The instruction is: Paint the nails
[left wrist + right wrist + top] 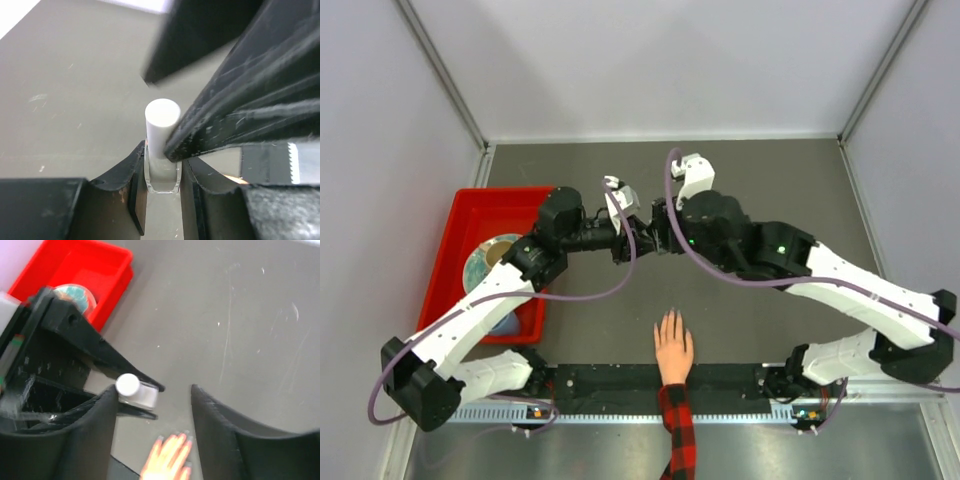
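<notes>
Left hand [162, 159] at bottom of frame, its two black fingers [131, 172] clamped on clear glass bottle [162, 181]. Bottle stood upright between them. White cylindrical cap [162, 117] rose above fingertips. Right hand [159, 117] filled upper right, jaws apart. One scuffed black finger lay against cap's right side. Other finger, blurred, sat higher, off cap. Grey worktop [75, 100] behind, lightly scratched. White strip showed at top left corner.
</notes>
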